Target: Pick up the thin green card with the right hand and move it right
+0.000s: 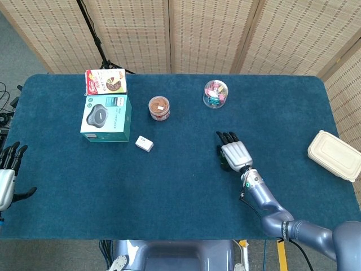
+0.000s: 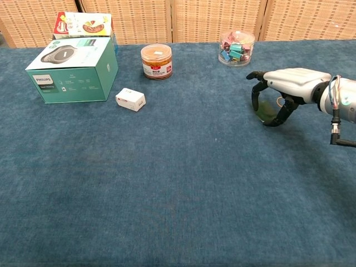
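The thin green card (image 2: 267, 111) lies low on the blue cloth at the right of the table, mostly covered by my right hand (image 2: 283, 89). That hand arches over it, with fingers (image 2: 255, 103) on its left edge and the thumb on its right edge, pinching it. In the head view the right hand (image 1: 234, 153) hides nearly all of the card; only a dark green sliver (image 1: 224, 162) shows by the fingers. My left hand (image 1: 7, 172) hangs off the table's left edge, fingers spread, holding nothing.
A clear tub of coloured clips (image 2: 237, 48) stands behind the right hand. A small orange jar (image 2: 156, 61), a little white box (image 2: 130, 99), a teal box (image 2: 72, 69) and a snack box (image 2: 83, 25) sit to the left. A white lidded container (image 1: 334, 154) lies far right.
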You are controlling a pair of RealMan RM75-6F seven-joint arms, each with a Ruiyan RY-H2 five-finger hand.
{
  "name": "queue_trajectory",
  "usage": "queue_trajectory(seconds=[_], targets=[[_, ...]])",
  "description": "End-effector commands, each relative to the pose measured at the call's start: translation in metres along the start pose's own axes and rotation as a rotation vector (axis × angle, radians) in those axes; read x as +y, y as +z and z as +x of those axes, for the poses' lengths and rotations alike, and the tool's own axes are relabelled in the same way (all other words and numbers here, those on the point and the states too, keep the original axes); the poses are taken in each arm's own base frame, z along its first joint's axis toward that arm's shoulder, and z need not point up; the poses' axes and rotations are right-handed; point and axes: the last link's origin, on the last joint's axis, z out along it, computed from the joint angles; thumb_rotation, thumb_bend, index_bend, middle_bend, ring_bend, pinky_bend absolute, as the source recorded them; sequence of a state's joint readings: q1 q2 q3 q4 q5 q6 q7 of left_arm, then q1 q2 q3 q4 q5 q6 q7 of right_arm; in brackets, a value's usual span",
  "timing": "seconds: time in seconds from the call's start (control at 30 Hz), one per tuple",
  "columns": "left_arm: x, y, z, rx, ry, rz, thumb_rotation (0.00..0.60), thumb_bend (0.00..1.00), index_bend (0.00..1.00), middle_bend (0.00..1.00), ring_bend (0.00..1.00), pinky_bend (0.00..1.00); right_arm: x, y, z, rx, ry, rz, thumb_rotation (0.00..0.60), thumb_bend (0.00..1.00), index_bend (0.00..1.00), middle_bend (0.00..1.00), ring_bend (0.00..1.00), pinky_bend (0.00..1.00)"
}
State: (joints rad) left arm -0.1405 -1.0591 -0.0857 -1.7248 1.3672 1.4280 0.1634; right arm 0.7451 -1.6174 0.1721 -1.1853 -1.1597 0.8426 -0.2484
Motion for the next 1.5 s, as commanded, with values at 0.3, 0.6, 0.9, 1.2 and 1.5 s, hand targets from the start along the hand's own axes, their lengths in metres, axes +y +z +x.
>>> queue_trajectory(seconds=[0.3,0.6,0.9,1.2,1.5], targets=[[0.0006,0.0008,-0.0004,-0.004,0.001,-0.002,0.600,0.00,0.00,0.00,0.00,0.00,0.0015,-0.0026,-0.0027,-0.016,0.001,-0.004,0.600,0.34,0.45,0.00,0.00,0.00],[0.0001,0.0007,0.0000,-0.003,-0.001,-0.002,0.600,0.00,0.00,0.00,0.00,0.00,0.0033,-0.0023,-0.0034,-0.019,0.000,-0.011,0.600,0.37,0.50,0.00,0.00,0.00],[0.0001,0.0010,0.0001,-0.002,-0.002,-0.001,0.600,0.00,0.00,0.00,0.00,0.00,0.0035,-0.0010,-0.0025,-0.027,0.002,-0.012,0.600,0.43,0.52,0.00,0.00,0.00],[-0.0002,0.0006,0.0002,-0.001,-0.002,-0.001,0.600,0.00,0.00,0.00,0.00,0.00,0.0043,-0.0002,-0.0031,-0.066,-0.002,-0.024,0.600,0.43,0.50,0.00,0.00,0.00],[-0.0001,0.0010,0.0002,0.000,-0.002,0.001,0.600,0.00,0.00,0.00,0.00,0.00,0.0068,0.0016,-0.0027,-0.094,-0.009,-0.043,0.600,0.45,0.54,0.00,0.00,0.00]])
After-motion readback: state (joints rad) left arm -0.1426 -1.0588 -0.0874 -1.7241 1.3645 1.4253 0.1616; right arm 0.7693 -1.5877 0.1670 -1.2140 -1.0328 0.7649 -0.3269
